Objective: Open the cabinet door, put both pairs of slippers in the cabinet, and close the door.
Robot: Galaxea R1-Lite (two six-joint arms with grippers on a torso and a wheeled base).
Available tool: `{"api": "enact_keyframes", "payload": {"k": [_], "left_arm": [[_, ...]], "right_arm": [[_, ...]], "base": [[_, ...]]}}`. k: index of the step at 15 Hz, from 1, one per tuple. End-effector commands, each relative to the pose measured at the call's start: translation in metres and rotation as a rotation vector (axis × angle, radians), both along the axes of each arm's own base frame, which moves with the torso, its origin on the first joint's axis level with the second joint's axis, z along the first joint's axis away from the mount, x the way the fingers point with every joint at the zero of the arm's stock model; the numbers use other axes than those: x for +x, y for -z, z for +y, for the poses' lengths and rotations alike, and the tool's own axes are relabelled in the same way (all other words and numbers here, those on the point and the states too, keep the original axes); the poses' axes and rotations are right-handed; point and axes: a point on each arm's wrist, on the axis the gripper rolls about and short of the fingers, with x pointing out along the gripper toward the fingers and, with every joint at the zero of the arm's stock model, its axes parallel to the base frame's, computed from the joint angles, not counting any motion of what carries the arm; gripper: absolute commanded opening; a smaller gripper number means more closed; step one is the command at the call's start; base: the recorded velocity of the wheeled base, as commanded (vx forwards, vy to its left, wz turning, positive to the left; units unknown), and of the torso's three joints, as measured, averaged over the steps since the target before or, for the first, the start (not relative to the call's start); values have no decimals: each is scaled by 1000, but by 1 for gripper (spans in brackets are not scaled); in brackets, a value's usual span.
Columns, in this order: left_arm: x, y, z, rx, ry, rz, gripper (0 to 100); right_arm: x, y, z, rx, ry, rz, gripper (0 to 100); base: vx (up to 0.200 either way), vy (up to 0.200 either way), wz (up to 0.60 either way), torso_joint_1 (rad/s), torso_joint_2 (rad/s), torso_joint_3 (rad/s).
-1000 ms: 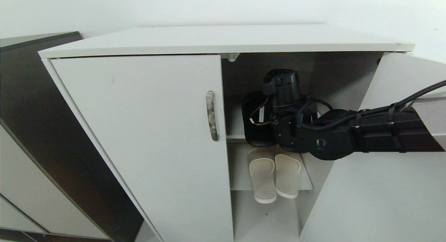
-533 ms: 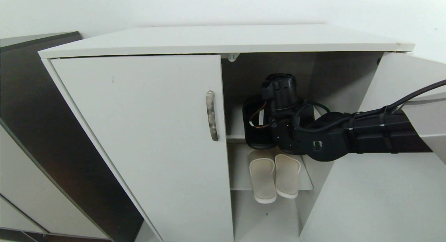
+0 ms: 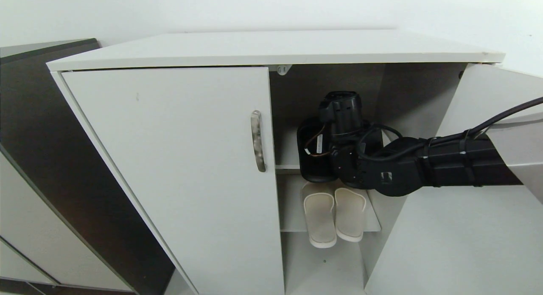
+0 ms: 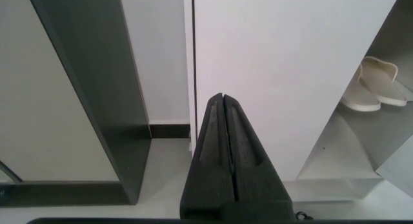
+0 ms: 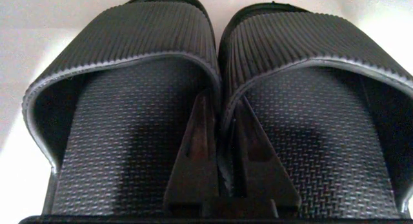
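Observation:
A pair of black slippers (image 3: 312, 153) is on the upper shelf of the white cabinet (image 3: 271, 49), at the shelf's front edge. My right gripper (image 5: 222, 101) is opening at the two inner edges of the black slippers (image 5: 129, 140), letting them go side by side. The right arm (image 3: 424, 167) enters through the open right half. A pair of white slippers (image 3: 333, 214) lies on the shelf below, toes pointing in. My left gripper (image 4: 222, 104) is shut on nothing, low in front of the closed left door (image 4: 290, 69). The white slippers (image 4: 377, 85) lie off to its side.
The left door (image 3: 169, 159) is closed, with a metal handle (image 3: 257, 141) at its inner edge. The right door (image 3: 466, 227) stands swung open under my right arm. A dark cabinet (image 3: 55, 159) stands to the left. The bottom compartment (image 3: 322, 269) holds nothing.
My right arm has pushed a little farther into the cabinet and dropped slightly, bringing the black slippers down onto the upper shelf. The white slippers have not moved.

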Motion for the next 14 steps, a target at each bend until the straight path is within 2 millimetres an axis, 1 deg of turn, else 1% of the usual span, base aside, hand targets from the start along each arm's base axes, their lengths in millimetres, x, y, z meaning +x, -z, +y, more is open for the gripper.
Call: {"api": "enact_keyframes", "payload": {"k": [1,3,5,8,12,13,14], "left_arm": [[0,0,0,-2,-1,0,0],[0,0,0,0,-1,0,0],[0,0,0,0,-1,0,0],[0,0,0,0,-1,0,0],[0,0,0,0,-1,0,0],[0,0,0,0,-1,0,0],[0,0,0,0,-1,0,0]], "right_arm": [[-2,-1,0,0,-2,0,100],[-8,-6,-3,0,-5,-3,100],[-19,-14,-6,5,-15,-10,100],[-48,-23,-10,7,-57,-10,100],[-89,-20,-20,0,-118,3,100],[-96,-20,-23,6,-128,-8,100],[-100,-19,-24,6,-133,-9,100]], "base": [[0,0,0,0,0,0],[0,0,0,0,0,0],[0,0,0,0,0,0],[0,0,0,0,0,0],[0,0,0,0,0,0],[0,0,0,0,0,0],[0,0,0,0,0,0]]}}
